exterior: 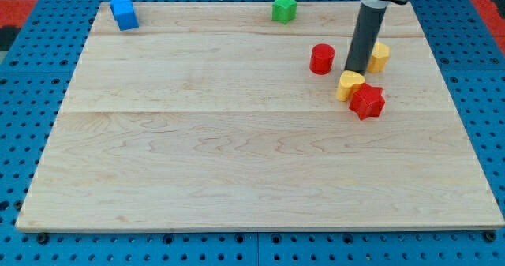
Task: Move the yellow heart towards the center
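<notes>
- Handling guess for small yellow heart-shaped block (349,84): light, rigid, likely quick to slide and spin on smooth pale wooden board (237,163); no grasp possible, so push best placed on upper-right face, away from centre
- Sits in upper-right part of board, touching red star-shaped block (368,101) at lower right
- Second yellow block (379,56), shape unclear, partly hidden behind rod just above; red cylinder block (322,58) near, toward view's left
- Risk as judged: off-centre push twists heart or drags red star along
- Dark straight rod (364,39) near upright, coming down from view's top edge
- My tip (356,71) right at heart's upper edge, between heart and second yellow block; contact looks likely, cannot confirm
- No fingers or jaws on this rig, so nothing apart, together or clamped
- Blue block (124,12) at upper left and green star-like block (284,8) at top, well apart from action
- Centre of board lies down and to view's left of heart
</notes>
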### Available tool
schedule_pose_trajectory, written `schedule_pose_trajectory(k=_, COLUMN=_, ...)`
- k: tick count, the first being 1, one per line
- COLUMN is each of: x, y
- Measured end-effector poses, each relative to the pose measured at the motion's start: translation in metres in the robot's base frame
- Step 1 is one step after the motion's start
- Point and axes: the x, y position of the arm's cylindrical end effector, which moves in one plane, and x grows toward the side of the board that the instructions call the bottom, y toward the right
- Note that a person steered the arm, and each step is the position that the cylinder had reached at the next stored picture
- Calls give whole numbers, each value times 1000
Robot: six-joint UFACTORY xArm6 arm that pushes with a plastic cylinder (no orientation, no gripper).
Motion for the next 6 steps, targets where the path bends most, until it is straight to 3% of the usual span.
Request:
schedule_pose_trajectory(k=1, x=14, y=32)
schedule_pose_trajectory(k=4, x=43, y=-103)
schedule_pose_trajectory(k=6, x=22, y=-91)
